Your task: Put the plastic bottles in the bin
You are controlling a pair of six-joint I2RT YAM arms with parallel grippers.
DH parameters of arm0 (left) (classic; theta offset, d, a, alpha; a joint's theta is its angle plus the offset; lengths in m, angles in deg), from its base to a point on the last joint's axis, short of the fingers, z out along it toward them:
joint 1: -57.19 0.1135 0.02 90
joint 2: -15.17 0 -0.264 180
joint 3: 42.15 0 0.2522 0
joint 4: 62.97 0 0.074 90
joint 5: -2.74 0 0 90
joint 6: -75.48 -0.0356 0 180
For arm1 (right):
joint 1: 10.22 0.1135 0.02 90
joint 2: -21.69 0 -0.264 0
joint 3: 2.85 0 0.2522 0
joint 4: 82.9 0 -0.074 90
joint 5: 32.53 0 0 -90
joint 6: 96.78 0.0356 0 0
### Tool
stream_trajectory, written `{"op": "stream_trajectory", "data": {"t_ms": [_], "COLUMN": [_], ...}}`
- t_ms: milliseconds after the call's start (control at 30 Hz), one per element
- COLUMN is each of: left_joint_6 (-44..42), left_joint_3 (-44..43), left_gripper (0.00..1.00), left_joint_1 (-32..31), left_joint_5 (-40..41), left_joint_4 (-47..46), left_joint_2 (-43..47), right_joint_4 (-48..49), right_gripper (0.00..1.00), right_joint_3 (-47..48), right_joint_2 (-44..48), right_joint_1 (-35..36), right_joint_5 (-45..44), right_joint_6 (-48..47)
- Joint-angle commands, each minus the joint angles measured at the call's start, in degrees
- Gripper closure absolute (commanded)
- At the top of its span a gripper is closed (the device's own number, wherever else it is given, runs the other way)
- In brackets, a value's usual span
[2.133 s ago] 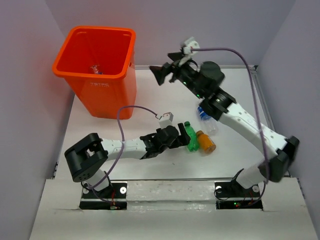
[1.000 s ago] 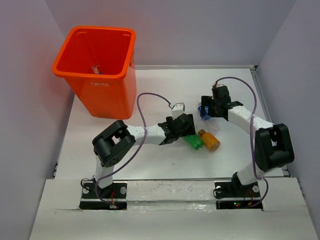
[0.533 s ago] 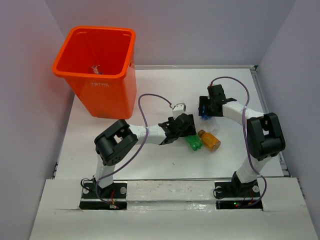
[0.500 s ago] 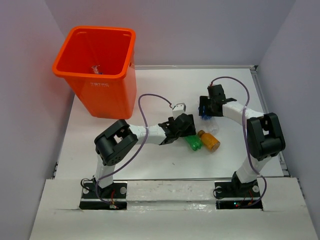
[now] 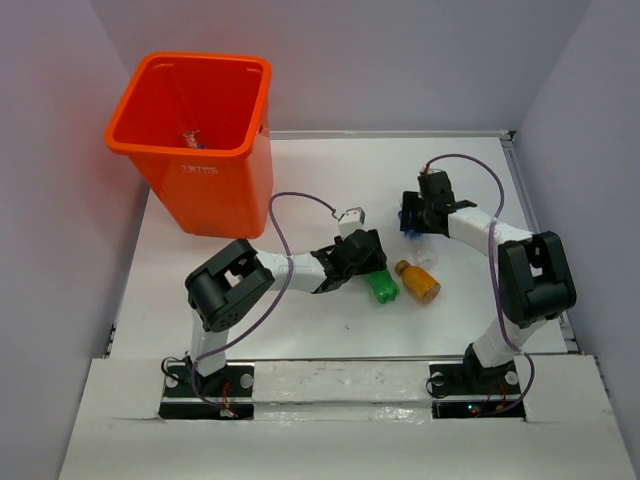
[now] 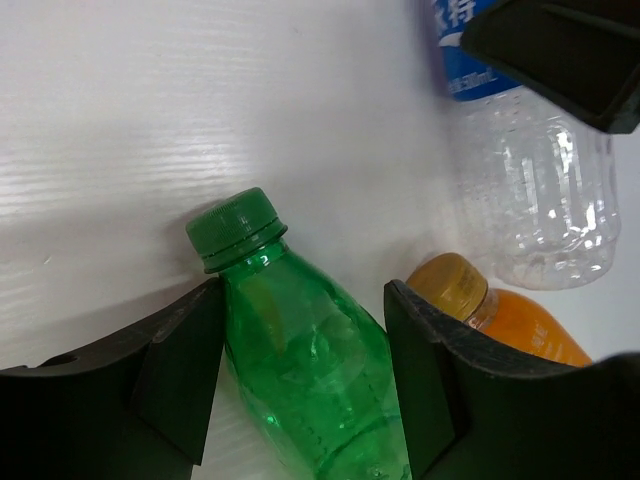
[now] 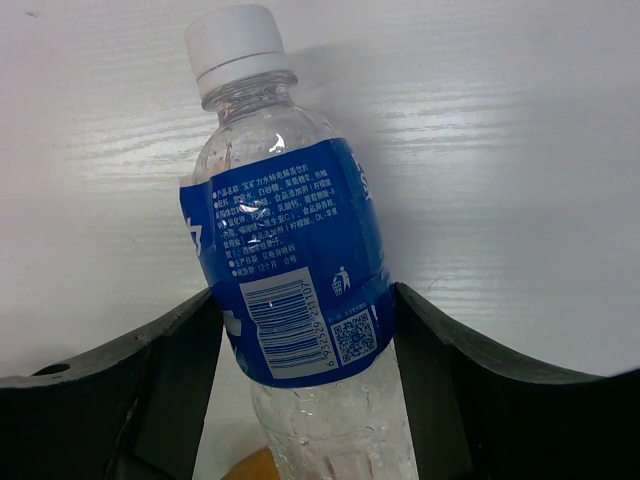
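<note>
**A:** What is the left gripper (image 6: 300,300) doing?

**B:** It is closing narrowly on the small green plastic bottle (image 6: 310,350), with both fingers (image 6: 185,370) pressing its sides. The bottle is lying flat between them, its long axis running along the fingers and its cap pointing out past the tips.

**A:** And the right gripper (image 7: 300,310)?

**B:** It is clamping the clear plastic bottle with the blue label (image 7: 290,290) the same way, white cap leading.

**A:** Where is the big orange square plastic bin (image 5: 215,195) sitting?

**B:** Well apart, behind the left gripper's wrist and off to its left. The left gripper is the nearer one. Bare white table (image 5: 300,170) is lying between them, but the bin's wall is standing tall, so I am judging that a lift has to come first.

**A:** Is anything crowding it?

**B:** A stubby orange plastic bottle (image 6: 500,325) is lying just beside the finger on its right, so a straight rise is looking safest.
</note>
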Motion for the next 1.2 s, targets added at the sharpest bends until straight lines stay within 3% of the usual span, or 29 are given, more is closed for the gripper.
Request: {"op": "stream_trajectory", "data": {"t_ms": [0, 133, 267, 467, 667, 867, 967, 1000, 1067, 1167], "left_joint_6": [-2.08, -4.54, -5.42, -7.8, -13.68, -13.69, -14.03, -14.65, -17.44, -20.97], "left_joint_3": [5.49, 8.12, 9.45, 10.24, 3.58, 3.21, 2.6, 2.42, 1.81, 1.01], "left_gripper": [0.53, 0.69, 0.76, 0.81, 0.88, 0.9, 0.51, 0.3, 0.17, 0.1], "left_joint_1": [0.5, 0.5, 0.5, 0.5, 1.38, 4.89, 4.9, 4.81, 3.41, 2.17], "left_joint_5": [3.58, 5.87, 6.57, 9.12, 12.38, 8.87, 2.73, 0.01, -6.33, -11.34], "left_joint_4": [0.57, 0.04, 0.56, 3.99, 12.76, 15.41, 19.01, 19.02, 18.93, 18.59], "left_joint_2": [6.87, 12.06, 15.49, 26.02, 40.08, 43.71, 40.47, 37.93, 33.63, 29.66], "right_joint_4": [6.06, 8.52, 10.72, 10.81, 10.64, 10.29, 9.05, 9.05, 9.14, 9.05], "right_gripper": [0.52, 0.52, 0.53, 0.53, 0.53, 0.52, 0.52, 0.52, 0.52, 0.52], "right_joint_3": [-1.49, -3.51, -5.53, -6.41, -6.15, -7.29, -8.17, -8.52, -8.79, -8.53], "right_joint_2": [5.36, 10.0, 13.7, 21.88, 29.26, 32.08, 31.64, 31.73, 31.73, 31.82], "right_joint_1": [-0.15, -0.15, -0.15, -0.15, -0.15, -0.15, -0.15, -0.15, -0.15, -0.15], "right_joint_5": [-2.06, -2.41, -2.67, -3.64, 0.05, 3.83, 4.54, 4.36, 3.66, 3.83], "right_joint_6": [0.9, 0.91, 1.26, 1.43, 1.17, 1.96, 2.31, 2.49, 2.57, 2.49]}}
